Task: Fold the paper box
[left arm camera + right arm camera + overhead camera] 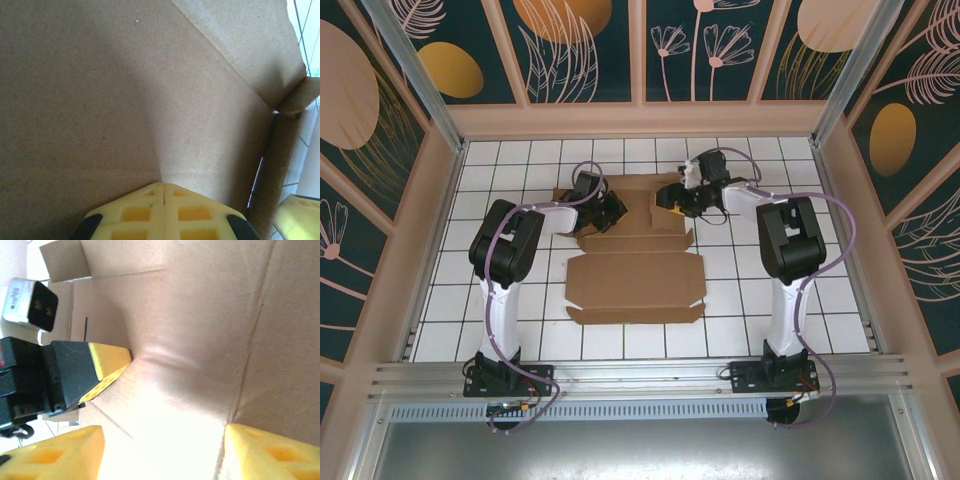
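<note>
The paper box [635, 285] is found near the middle of the white tiled table [520, 300], between the two arms, as a die-cut sheet that is mostly unfolded; its near half is seen lying flat in the top view, with the narrow front flap and side tabs spread on the tiles; only the far half is being worked; in the left wrist view a side wall and a small corner flap [300, 95] are seen standing up from the base at the right edge, so the first folds are judged to be begun but not set; the left gripper [608, 210] is seen with its yellow fingertips pressed together, nothing caught between them, and the tip is set against the cardboard as if to pin the base down; the right gripper [672, 197] is seen over the far right part of the sheet with its fingers spread wide and no cardboard clamped between them; whether a flap is touched by either finger cannot be told; the task is judged to be in its early part; the side walls are yet to be raised and locked, the tabs tucked in, the near half brought over as the lid, and its front flap pushed into place; no closed box shape has been formed
</note>
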`<action>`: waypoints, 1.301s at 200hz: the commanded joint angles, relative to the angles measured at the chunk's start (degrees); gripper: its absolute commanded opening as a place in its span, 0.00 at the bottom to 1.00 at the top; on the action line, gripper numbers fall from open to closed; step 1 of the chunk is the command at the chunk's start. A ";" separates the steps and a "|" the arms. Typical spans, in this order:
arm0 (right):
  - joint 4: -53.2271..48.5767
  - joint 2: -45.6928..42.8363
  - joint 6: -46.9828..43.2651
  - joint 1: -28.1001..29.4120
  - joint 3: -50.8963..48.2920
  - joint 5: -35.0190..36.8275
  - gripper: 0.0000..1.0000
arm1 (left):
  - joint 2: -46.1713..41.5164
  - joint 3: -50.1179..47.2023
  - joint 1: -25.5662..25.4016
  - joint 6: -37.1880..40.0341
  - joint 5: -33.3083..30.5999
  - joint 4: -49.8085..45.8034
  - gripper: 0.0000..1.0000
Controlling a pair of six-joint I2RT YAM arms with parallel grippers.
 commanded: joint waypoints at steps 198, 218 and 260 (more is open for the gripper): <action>1.23 -8.95 0.55 -1.09 -0.47 14.29 0.71 | 3.33 -2.90 0.75 1.40 -3.07 -8.99 0.00; 2.27 -13.51 0.22 -1.32 -1.33 15.73 0.69 | 3.08 -2.82 0.75 1.56 -3.07 -8.90 0.00; -3.37 -12.25 -2.28 2.54 3.36 24.05 0.40 | 3.07 -0.58 0.20 3.78 -3.42 -10.81 0.00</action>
